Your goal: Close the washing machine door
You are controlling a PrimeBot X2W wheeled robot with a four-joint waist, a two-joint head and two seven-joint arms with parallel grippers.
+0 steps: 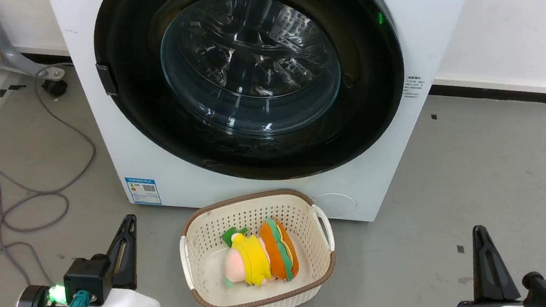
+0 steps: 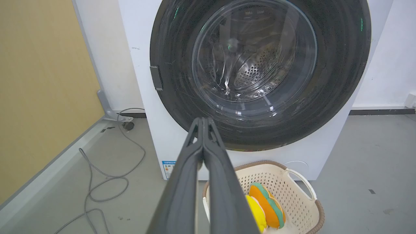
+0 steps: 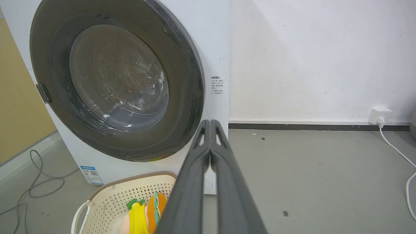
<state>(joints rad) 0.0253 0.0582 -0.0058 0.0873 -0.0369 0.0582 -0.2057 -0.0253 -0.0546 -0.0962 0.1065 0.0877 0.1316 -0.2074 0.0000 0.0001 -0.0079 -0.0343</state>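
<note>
Cream basket (image 1: 248,215) lower centre of frame: holds plush toys (image 1: 258,260). Left tool (image 1: 129,221) lower left, right tool (image 1: 479,232) lower right: both pinched closed, empty. Washing machine door (image 1: 248,72) upper centre, flush on washing machine (image 1: 105,148).

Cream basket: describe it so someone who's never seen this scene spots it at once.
Find the white washing machine against the wall, with its round black-rimmed door. On the grey floor in front of it, below that door, sits the cream perforated basket. Brown trim along its rim, looped side handles and the yellow and orange plush toys inside set it apart.
</note>
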